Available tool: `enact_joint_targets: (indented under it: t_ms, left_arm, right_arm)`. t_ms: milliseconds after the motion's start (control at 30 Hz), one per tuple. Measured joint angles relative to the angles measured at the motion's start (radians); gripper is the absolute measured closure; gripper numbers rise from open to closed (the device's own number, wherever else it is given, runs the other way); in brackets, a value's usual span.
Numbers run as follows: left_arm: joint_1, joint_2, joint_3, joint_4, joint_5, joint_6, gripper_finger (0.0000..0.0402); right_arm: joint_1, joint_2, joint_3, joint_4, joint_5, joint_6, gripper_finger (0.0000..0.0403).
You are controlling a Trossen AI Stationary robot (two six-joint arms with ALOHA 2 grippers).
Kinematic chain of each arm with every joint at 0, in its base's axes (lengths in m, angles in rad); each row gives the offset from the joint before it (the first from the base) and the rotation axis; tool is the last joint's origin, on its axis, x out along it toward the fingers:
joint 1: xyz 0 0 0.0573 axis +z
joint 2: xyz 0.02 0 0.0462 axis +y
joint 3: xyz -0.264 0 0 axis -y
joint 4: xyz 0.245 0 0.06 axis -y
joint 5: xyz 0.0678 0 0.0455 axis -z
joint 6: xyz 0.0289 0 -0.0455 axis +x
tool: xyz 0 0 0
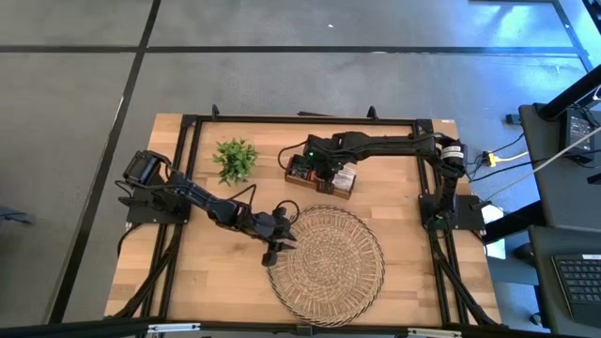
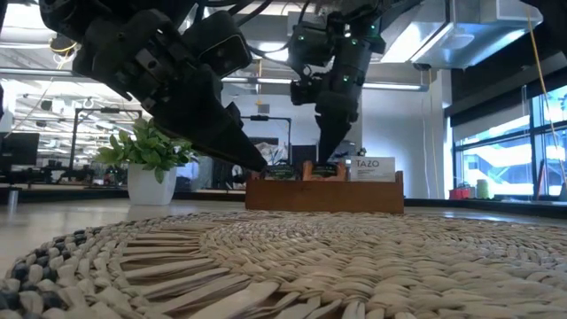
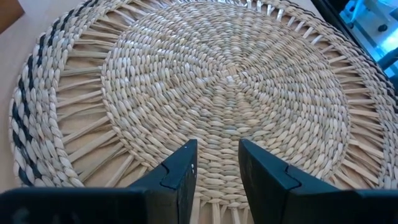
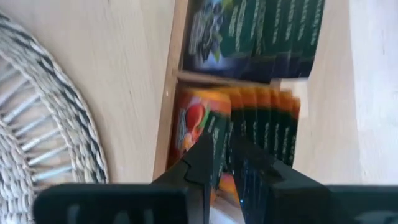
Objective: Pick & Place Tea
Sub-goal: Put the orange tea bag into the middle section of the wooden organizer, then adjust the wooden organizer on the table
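Woven tray (image 1: pixel 327 265) at table's (image 1: pixel 188 282) near middle, wooden box (image 1: pixel 321 175) behind it, plant (image 1: pixel 235 160) left of box

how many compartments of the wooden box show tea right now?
3. In the wooden box: dark sachets at one end, orange sachets in the middle where the right gripper reaches in, white TAZO sachets at the other end. Sachets behind stay hidden.
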Motion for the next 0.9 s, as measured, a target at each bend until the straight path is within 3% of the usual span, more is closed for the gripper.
enact_joint_targets:
  t_ms: [267, 467, 733, 900]
  left_arm:
    - [-0.001, 0.000, 0.000, -0.020, 0.000, 0.000, 0.0288]
    - [-0.002, -0.035, -0.055, -0.010, 0.015, -0.051, 0.0288]
    - [-0.008, -0.269, -0.447, 0.672, 0.077, -0.051, 0.0288]
    - [-0.004, -0.429, -0.632, 0.822, 0.063, -0.045, 0.0288]
  right_arm:
    - [0.032, -0.058, -0.001, 0.023, 0.001, 0.000, 0.0344]
    - [0.076, -0.186, -0.100, 0.111, 0.008, 0.016, 0.0344]
    - [0.225, -0.561, -0.529, 0.483, 0.009, 0.081, 0.0344]
    - [0.324, -0.882, -0.791, 0.683, 0.008, 0.152, 0.0344]
